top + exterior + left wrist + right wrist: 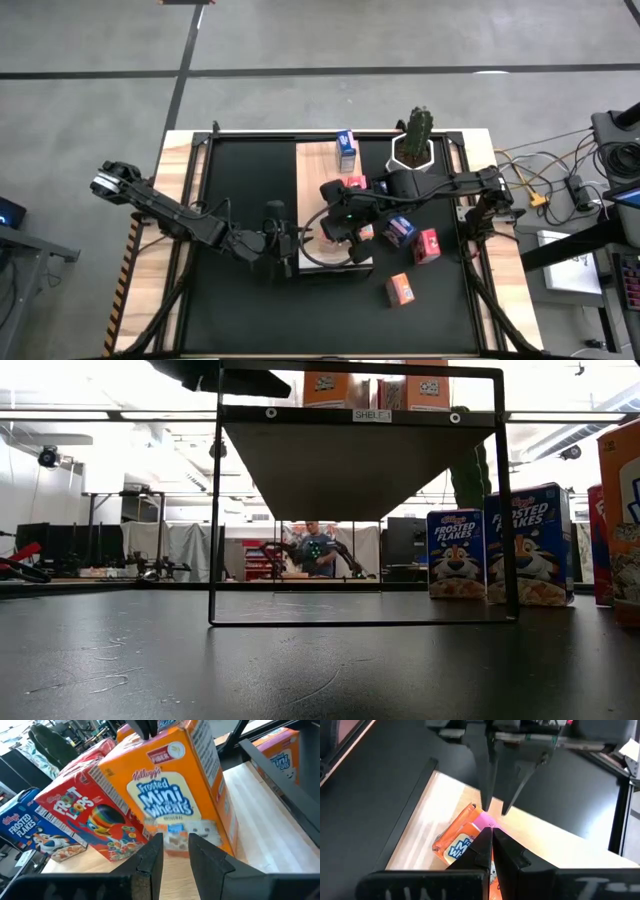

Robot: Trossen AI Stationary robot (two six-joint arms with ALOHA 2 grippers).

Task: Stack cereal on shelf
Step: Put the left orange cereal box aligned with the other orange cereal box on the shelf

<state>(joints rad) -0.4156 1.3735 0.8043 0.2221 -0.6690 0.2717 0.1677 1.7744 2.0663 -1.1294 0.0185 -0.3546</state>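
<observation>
- Underfoot, a black mat (240,300) covers a pale wood table (176,160) that stands on a grey concrete floor; across the room, in the low view, a person (318,550) sits among benches and equipment.
- Raised on a thin black frame (214,500), the shelf (318,165) is a long light board with visible grain.
- On the mat right of the shelf lie loose cardboard cereal boxes: two blue ones (400,230), a red one (426,245) and an orange one (400,290); a blue box (347,150) stands at the shelf's far end, near a cactus (415,140) in a white pot.
- The left gripper (172,851), fingers slightly apart, sits close before an orange Mini-Wheats box (175,795), beside a red Froot Loops box (95,820); whether they touch the box I cannot tell.
- The right gripper (491,837), fingers together, reaches over the shelf's boxes.
</observation>
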